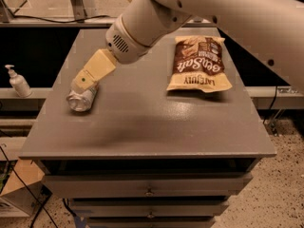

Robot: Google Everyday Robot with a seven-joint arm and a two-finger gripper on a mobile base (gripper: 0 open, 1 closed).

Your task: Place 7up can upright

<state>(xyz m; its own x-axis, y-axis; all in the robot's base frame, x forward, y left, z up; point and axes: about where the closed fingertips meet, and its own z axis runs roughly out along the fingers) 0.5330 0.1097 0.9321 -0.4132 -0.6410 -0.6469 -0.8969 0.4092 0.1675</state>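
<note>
As you look down on the scene, count it off: one 7up can (80,100), one chip bag (198,63), one white pump bottle (18,82), and one gripper (85,82) on the end of one pale arm (156,18).

Everything sits on or around a grey table (142,127), matte with a soft sheen in the middle. Under its near edge you can see stacked drawers (149,192) with small knobs. Off the left side, the pump bottle stands upright on a low ledge (28,93), clear of the table top. On the right there's speckled floor (285,175). Down at the near left you get a piece of cardboard (21,175) and some dark cables (14,167).

The chip bag lies flat on the far right part of the top, well apart from the can.

Now the can: it's on its side, not upright, close to the left edge of the table and about midway between the near and far edges. Its shiny metal end faces the near side.

The gripper, tan in colour, slants down from the far right and ends right over the far end of the can, touching it or just above it. The can pokes out from under it on the near side. Whether it is clamped on the can or loose, you can't tell from here.
</note>
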